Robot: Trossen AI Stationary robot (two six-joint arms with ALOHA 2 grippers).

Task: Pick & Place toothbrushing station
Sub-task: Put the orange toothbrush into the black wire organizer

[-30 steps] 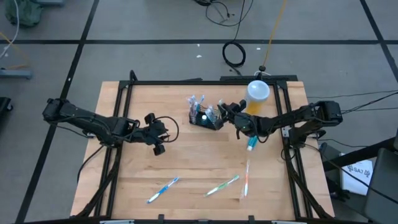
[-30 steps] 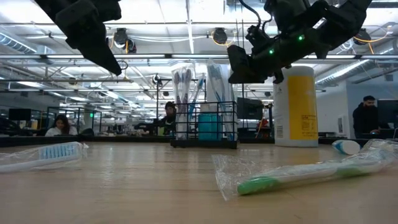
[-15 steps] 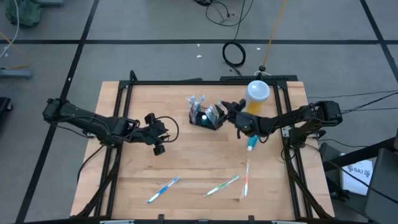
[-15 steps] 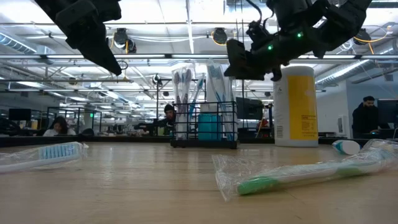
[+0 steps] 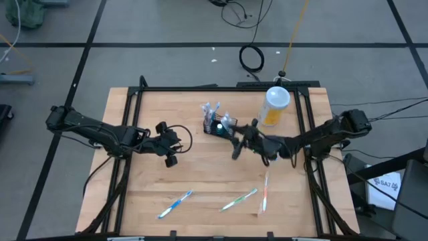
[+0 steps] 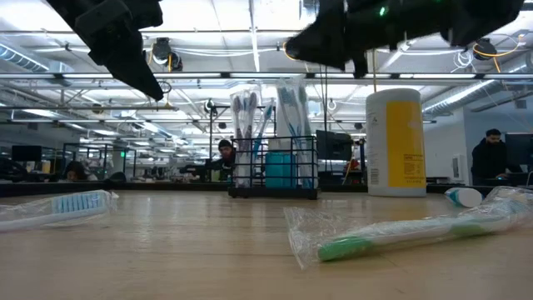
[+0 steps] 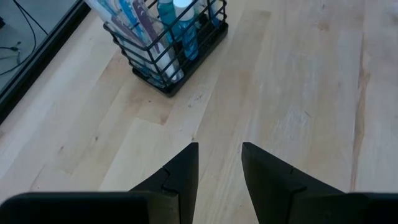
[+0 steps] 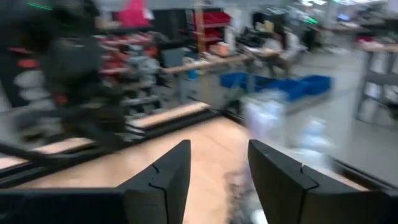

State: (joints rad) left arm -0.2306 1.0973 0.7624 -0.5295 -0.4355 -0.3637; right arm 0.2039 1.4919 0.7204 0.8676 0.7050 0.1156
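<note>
- The caddy (image 5: 219, 126) stands upright on the bench (image 5: 200, 174), near the far edge and about midway along it, loaded with wrapped toothbrushes and a blue tube.
- The right end effector (image 5: 235, 148) hangs above the bench just on the near-right side of the caddy, not touching it; its fingers (image 8: 165, 177) stand parted with nothing between them.
- That spread looks right for having just let go of a toothbrush in the caddy, so my read is that the arm is now drawing up and away.
- In the low view the right arm sits high over the caddy's top, clear of the brush heads, which keeps it from knocking them.
- The left end effector (image 5: 169, 150) waits over the left half of the bench, well apart from the caddy, its fingers (image 7: 180, 177) partly open and empty; from there it looks straight at the caddy without crowding it.
- The yellow bottle (image 5: 275, 106) stands near the far right corner, close behind the right arm; a careless swing could tip it.
- Loose wrapped toothbrushes (image 5: 237, 199) lie along the near edge, still to be put in the caddy.
- The caddy looks light and open-framed, so a push on its rim may let it tilt.
</note>
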